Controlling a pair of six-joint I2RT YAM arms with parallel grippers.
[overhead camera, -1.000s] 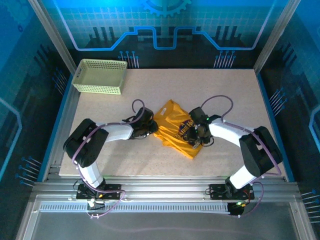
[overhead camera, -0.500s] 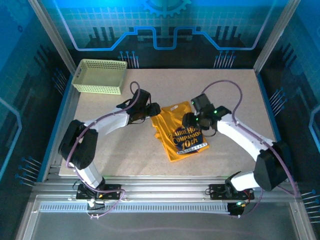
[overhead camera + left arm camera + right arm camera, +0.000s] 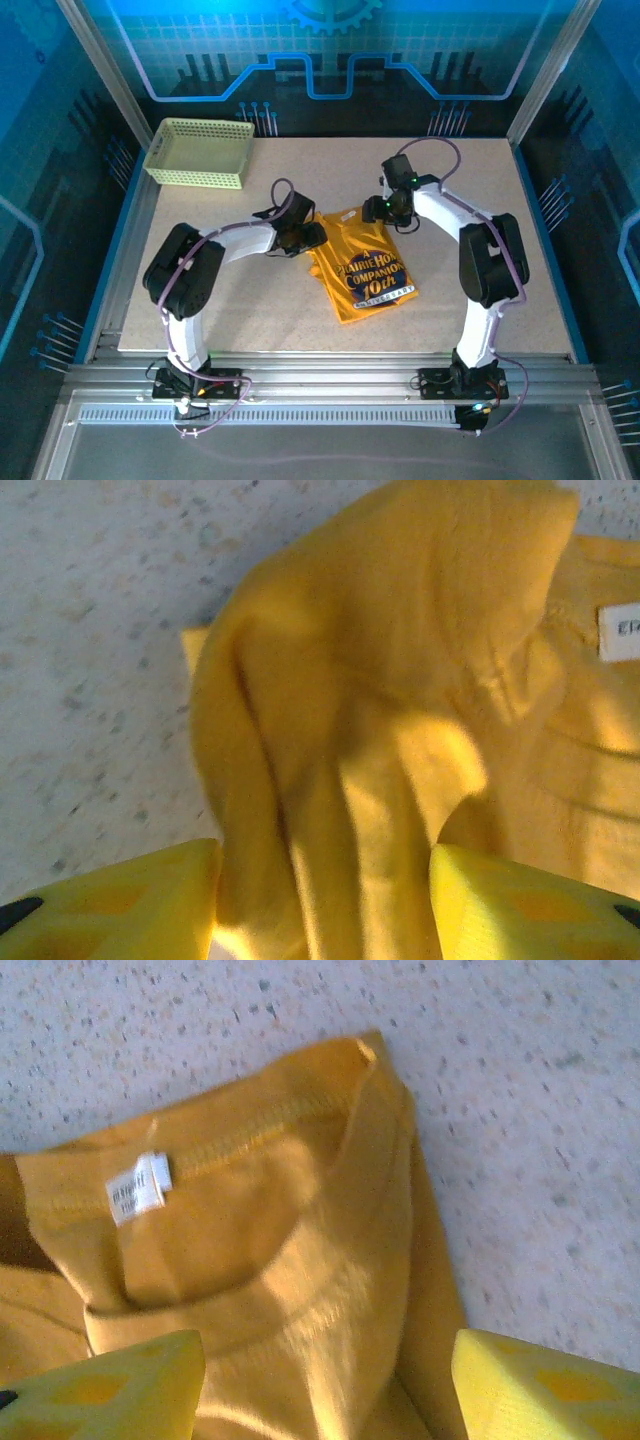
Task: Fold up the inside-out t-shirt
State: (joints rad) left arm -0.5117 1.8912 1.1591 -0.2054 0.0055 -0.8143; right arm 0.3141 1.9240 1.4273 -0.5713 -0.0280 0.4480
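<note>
Speckled beige bench (image 3: 220, 310); t-shirt (image 3: 368, 278) lies mid-bench, print up. Left tool (image 3: 311, 238) is partly open, straddling bunched cloth at the shirt's left edge; right tool (image 3: 384, 210) is partly open over the collar, gripping nothing. Mesh basket (image 3: 200, 152) sits in the far-left corner, with a blue-lit wall panel (image 3: 320, 60) behind.

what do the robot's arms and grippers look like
Both arms, the left arm and the right arm, have white shells with black joints, and a thin purple cable loops along each. From above, the left gripper and the right gripper look black. The wrist views show blocky yellow fingers with small dark marks near their outer edges.
</note>
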